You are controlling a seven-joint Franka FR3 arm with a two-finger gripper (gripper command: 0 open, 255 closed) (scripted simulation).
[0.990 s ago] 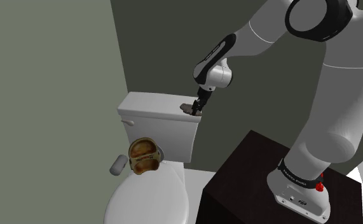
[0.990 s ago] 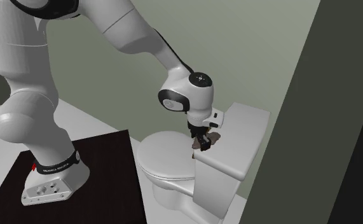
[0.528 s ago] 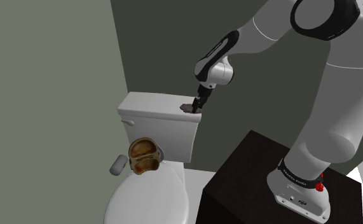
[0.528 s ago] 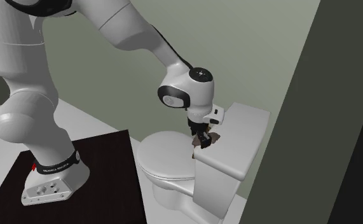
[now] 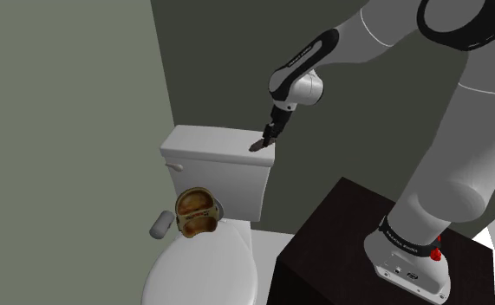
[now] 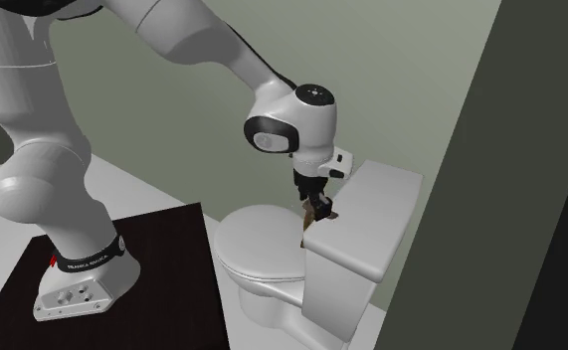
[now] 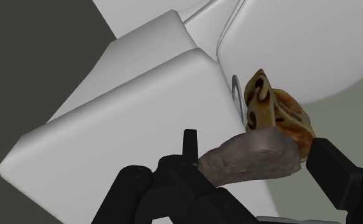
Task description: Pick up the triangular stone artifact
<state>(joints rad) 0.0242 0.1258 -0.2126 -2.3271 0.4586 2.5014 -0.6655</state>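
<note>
The triangular stone artifact is a rough grey-brown wedge, clasped between my black fingers. My gripper is shut on it. In the shoulder view the gripper hangs from the bent wrist over the right end of the toilet tank lid, with the stone just above the lid's edge. The second exterior view has the gripper holding the stone a little above the near end of the tank lid.
A brown, mask-like object lies on the toilet seat below the tank, and a small grey cylinder lies beside it. My dark stand is close to the toilet's right side. Green-grey walls close in behind and to the left.
My wrist has risen and swung upright, and the stone has come up off the tank lid with the gripper, which keeps its grip.
</note>
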